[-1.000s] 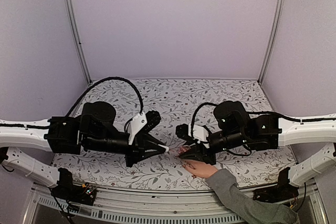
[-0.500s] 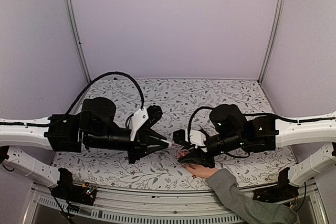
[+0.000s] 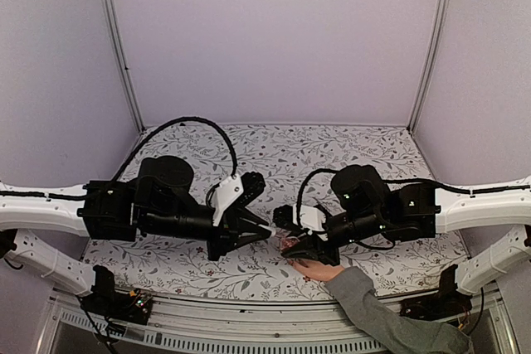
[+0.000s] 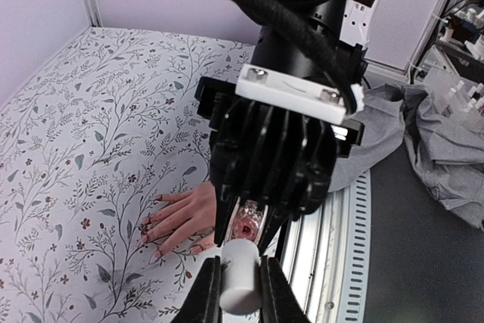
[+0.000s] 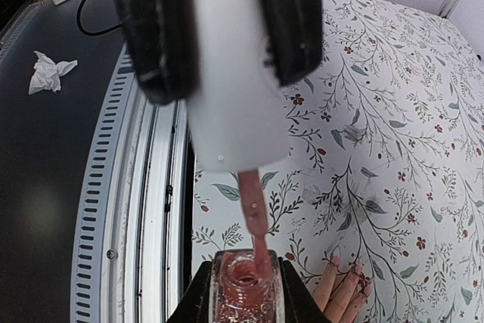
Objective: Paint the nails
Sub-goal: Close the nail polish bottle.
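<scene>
Floral-print tabletop (image 3: 348, 151) beneath lilac walls. Pictured with the left gripper (image 4: 240, 296) clamped on a white brush cap (image 4: 240, 281), its pink-coated brush (image 5: 255, 228) pointed down, tip at the mouth of a polish bottle (image 5: 246, 281). Gripped that bottle upright between the fingers of the right gripper (image 5: 243, 304), above the table's near edge. Lay flat on the cloth just beside it: a light-skinned hand (image 4: 185, 215), fingers spread, nails (image 5: 335, 259) pale and tiny, grey sleeve (image 3: 373, 312) trailing off the front.
</scene>
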### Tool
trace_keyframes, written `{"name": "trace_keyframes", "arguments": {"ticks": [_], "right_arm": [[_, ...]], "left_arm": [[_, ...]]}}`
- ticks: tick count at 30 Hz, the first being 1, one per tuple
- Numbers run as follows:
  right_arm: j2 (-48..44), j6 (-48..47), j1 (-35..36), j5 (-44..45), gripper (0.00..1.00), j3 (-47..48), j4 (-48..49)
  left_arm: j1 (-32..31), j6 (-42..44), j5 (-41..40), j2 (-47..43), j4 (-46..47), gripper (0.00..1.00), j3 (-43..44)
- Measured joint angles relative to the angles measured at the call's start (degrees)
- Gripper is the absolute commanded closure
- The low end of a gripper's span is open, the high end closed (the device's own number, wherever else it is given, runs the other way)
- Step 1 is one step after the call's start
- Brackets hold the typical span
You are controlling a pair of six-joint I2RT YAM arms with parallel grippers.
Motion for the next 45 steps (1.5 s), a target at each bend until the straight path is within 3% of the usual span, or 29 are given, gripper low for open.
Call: {"name": "trace_keyframes", "arguments": {"ticks": [45], "right_arm": [[0.0,0.0,0.2,1.3,1.0,0.0,0.0]], "left_arm": [[0.0,-0.1,0.4,0.6,-0.8,1.0,0.2]]}}
